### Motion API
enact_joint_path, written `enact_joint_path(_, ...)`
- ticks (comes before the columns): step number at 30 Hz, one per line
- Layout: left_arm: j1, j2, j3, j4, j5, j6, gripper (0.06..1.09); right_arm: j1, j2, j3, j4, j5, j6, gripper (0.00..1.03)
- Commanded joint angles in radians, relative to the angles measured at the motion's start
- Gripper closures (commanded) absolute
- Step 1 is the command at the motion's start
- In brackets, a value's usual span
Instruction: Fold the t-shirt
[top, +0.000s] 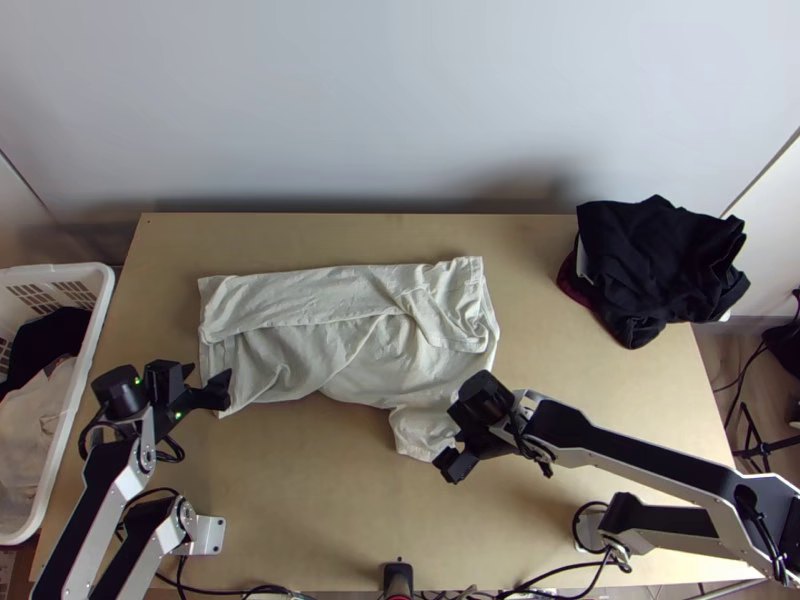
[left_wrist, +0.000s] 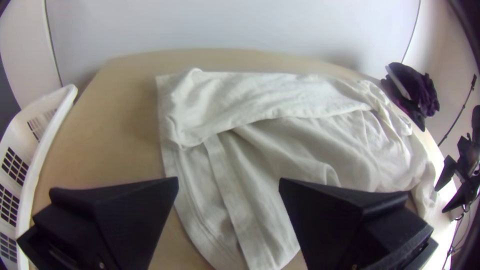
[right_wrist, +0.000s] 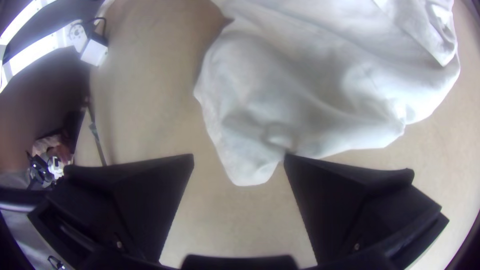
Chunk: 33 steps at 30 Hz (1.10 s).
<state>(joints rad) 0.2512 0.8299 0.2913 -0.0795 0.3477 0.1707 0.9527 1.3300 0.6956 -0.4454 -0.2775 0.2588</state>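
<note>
A: State?
B: T-shirt (top: 350, 340) on the bench (top: 300, 500), one side folded over along its far edge, near side loose and wrinkled. Left tool (left_wrist: 228, 181) wide open, empty, by the shirt's near hem corner (top: 232, 401). Right tool (right_wrist: 239, 157) wide open too, nothing gripped, at the sleeve (top: 418, 428) poking out of the shirt's near side.
A: Step, done well?
B: Looks like grabbing the near side for the next fold. Go low, pinch hem corner and sleeve, lift both together, keep cloth taut, lay it over the far fold. Dragging could pull that fold open. Tuck the sleeve in.
A: Brands, labels, writing?
B: None I can read on the shirt.
</note>
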Motion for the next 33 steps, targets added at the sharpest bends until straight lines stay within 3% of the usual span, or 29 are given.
enact_joint_path(1, -0.079, 0.071, -0.003, 0.001, -0.085, -0.004, 0.11, 0.012, 0.012, 0.013, 0.004, 0.000, 0.000, 0.19)
enact_joint_path(5, -0.082, 0.140, 0.034, -0.086, -0.111, 0.015, 0.11, 0.014, 0.015, 0.025, -0.003, 0.001, -0.004, 0.19)
enact_joint_path(18, -0.107, 0.046, 0.039, -0.338, -0.111, 0.072, 0.11, 0.024, 0.035, 0.028, 0.001, 0.006, -0.016, 0.19)
enact_joint_path(33, -0.041, -0.015, 0.083, -0.393, -0.138, 0.139, 0.11, 0.027, 0.035, 0.025, 0.001, 0.006, -0.012, 0.19)
